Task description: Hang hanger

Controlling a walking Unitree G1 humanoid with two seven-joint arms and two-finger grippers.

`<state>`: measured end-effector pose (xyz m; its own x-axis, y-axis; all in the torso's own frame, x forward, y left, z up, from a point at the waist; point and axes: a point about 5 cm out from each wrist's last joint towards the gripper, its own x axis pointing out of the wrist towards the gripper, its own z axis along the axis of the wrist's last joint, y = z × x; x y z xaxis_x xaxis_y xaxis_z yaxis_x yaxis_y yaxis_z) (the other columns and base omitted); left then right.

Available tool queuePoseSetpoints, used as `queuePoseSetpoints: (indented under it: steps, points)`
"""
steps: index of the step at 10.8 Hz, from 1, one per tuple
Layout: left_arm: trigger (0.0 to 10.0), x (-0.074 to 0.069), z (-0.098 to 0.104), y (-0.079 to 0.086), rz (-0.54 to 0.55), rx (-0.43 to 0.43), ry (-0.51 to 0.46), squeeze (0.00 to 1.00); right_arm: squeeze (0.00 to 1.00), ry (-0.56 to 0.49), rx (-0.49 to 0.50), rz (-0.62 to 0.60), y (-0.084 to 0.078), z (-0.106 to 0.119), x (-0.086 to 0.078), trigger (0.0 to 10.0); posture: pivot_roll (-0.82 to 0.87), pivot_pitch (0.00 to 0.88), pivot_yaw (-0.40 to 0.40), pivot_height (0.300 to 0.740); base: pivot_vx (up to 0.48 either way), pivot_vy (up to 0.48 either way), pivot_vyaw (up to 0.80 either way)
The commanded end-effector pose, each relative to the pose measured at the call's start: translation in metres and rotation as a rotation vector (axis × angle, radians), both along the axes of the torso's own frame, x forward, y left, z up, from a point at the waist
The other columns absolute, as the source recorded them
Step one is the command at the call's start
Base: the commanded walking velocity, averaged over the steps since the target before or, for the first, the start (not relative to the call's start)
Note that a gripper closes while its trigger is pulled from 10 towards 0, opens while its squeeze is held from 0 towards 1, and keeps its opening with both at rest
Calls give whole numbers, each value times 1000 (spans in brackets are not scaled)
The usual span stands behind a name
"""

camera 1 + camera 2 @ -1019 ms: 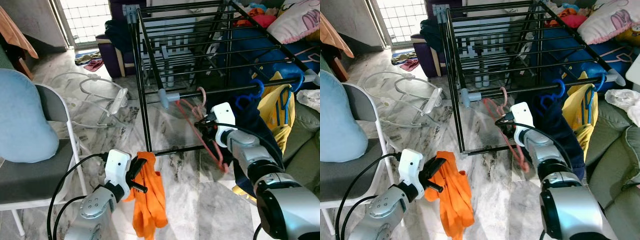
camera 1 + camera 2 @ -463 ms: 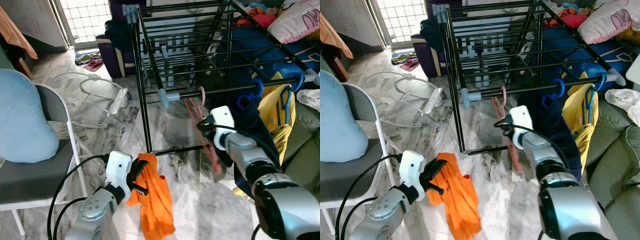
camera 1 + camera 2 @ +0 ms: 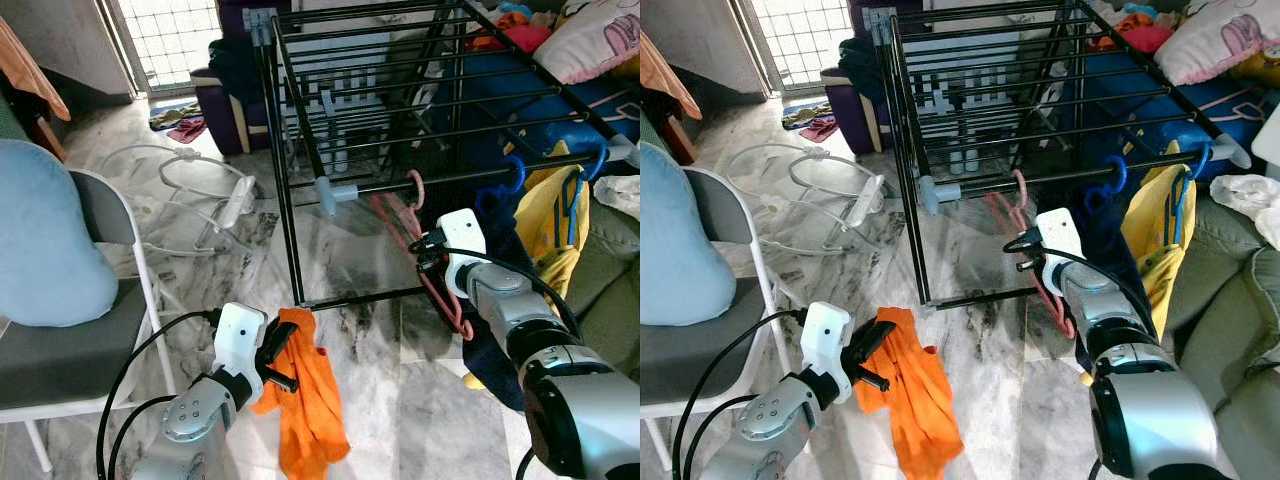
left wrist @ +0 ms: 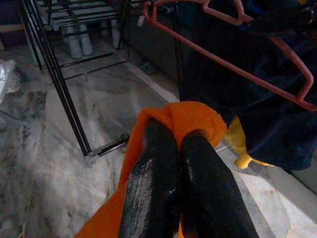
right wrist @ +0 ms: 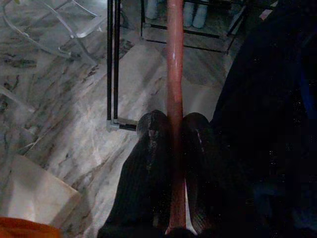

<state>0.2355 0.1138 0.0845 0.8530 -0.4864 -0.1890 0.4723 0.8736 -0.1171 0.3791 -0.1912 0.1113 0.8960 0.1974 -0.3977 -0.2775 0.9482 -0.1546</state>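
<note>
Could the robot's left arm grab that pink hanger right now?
Probably not. The left tool is shut on the orange cloth, low near the floor, while the pink hanger hangs off the rack rail, held by the right tool.

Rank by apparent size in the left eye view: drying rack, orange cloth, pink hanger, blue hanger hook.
1. drying rack
2. orange cloth, though nearness to the camera inflates it
3. pink hanger, close to the cloth in length but far thinner
4. blue hanger hook

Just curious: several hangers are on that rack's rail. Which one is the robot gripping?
The pink plastic hanger, clamped in the right gripper; the blue hangers hang untouched, carrying clothes.
</note>
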Motion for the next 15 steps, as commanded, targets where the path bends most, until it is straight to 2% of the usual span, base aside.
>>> queuePoseSetpoints:
  steps: [1, 2, 3, 4, 5, 6, 13, 14, 15]
  points:
    - [10000, 1, 6, 1, -4, 8, -26, 0, 0, 7, 0, -7, -1, -3, -2, 1020, -14, 41, 58, 740, 0, 0, 0]
    - [10000, 2, 6, 1, -4, 10, -26, 0, 0, 10, -5, -2, 0, -4, -2, 3882, -13, 40, 58, 740, 0, 0, 0]
    - [10000, 2, 6, 1, -3, 11, -26, 0, 0, 8, -14, -1, -1, -3, -2, 9333, -14, 37, 58, 740, 0, 0, 0]
    - [10000, 2, 6, 1, -4, 12, -26, 0, 0, 1, -21, 5, 0, -3, -1, 10000, -14, 37, 58, 740, 0, 0, 0]
    - [10000, 3, 7, 0, -4, 12, -27, 0, 0, -6, -36, 26, 2, -2, -1, 10000, -15, 36, 58, 740, 0, 0, 0]
    - [10000, 3, 7, 0, -4, 12, -27, 0, 1000, -7, -33, 20, 2, -2, -1, 10000, -15, 34, 56, 740, 0, 0, 0]
    - [10000, 4, 6, -2, -13, 12, -22, 0, 1000, 10, -43, -7, -5, -3, -2, 10000, -21, 28, 57, 740, 0, 0, 0]
    - [10000, 4, 6, -2, -17, 14, -21, 0, 0, 12, -39, -5, -5, -3, -2, 10000, -21, 27, 58, 740, 0, 0, 0]
    - [10000, 4, 6, -1, -16, 15, -20, 0, 0, 12, -39, -3, -6, -3, -3, 10000, -19, 27, 56, 740, 0, 0, 0]
